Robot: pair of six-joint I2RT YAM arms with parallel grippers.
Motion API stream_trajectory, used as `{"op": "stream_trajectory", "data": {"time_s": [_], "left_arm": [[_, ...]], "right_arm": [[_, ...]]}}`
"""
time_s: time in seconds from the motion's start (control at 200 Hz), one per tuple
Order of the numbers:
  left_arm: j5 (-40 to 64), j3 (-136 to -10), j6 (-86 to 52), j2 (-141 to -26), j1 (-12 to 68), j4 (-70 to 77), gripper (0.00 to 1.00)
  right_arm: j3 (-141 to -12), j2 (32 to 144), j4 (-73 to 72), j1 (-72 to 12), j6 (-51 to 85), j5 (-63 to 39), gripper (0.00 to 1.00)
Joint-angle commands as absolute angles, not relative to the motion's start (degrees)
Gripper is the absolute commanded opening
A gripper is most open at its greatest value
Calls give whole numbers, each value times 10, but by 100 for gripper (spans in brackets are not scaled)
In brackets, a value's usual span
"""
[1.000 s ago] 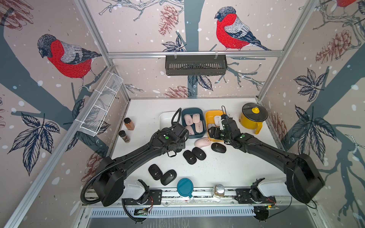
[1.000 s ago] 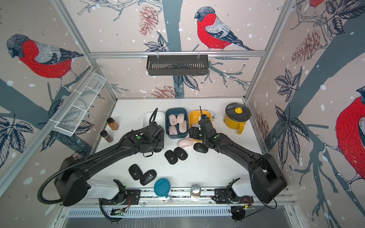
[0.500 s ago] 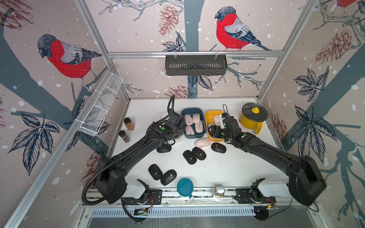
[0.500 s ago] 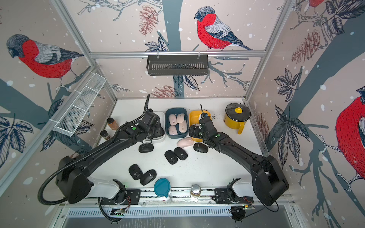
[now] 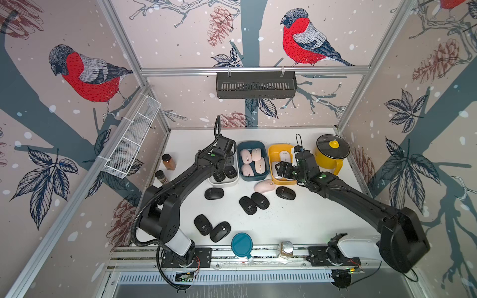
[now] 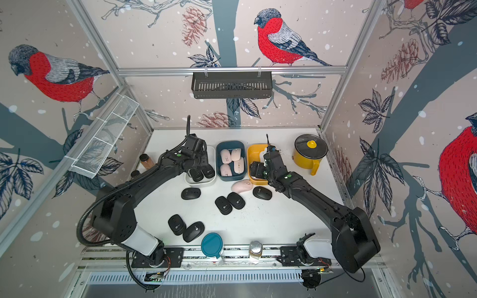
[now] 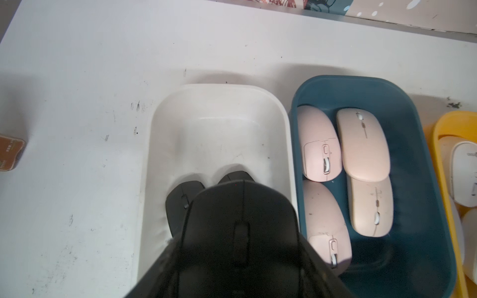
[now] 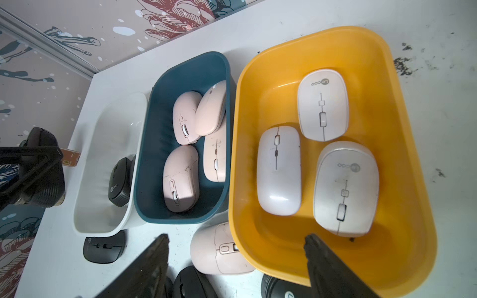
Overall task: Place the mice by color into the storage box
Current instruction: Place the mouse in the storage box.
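Left gripper (image 5: 221, 170) clamps a black mouse (image 7: 240, 227) over the white bin (image 5: 224, 183), just left of centre in both top views, arm outstretched. Right gripper (image 8: 236, 238) gapes empty over the yellow bin (image 8: 322, 41) holding three white mice (image 8: 278, 170); the blue bin (image 8: 185, 64) holds four pink mice (image 8: 180, 178).

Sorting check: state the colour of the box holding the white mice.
Yellow; the box shows best in the right wrist view.

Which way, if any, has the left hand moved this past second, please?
Yes: the left hand has moved toward the back wall, over the white bin, gripping a black mouse.
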State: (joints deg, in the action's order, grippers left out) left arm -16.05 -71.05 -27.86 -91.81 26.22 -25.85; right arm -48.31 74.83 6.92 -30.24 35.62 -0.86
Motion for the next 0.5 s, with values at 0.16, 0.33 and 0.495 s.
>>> {"op": "stream_trajectory", "data": {"time_s": [0.16,0.33,0.495], "left_arm": [[-142,-732,-262,-979,242,-239,57],[-138,-736,-264,-1009,232,-241,57],[-136,-744,-265,-1029,219,-239,57]], "right_arm": [[-481,746,72,-287,341,-16,83],[-481,748,71,-282,340,-21,83],[-480,751,63,-279,341,-24,83]]}}
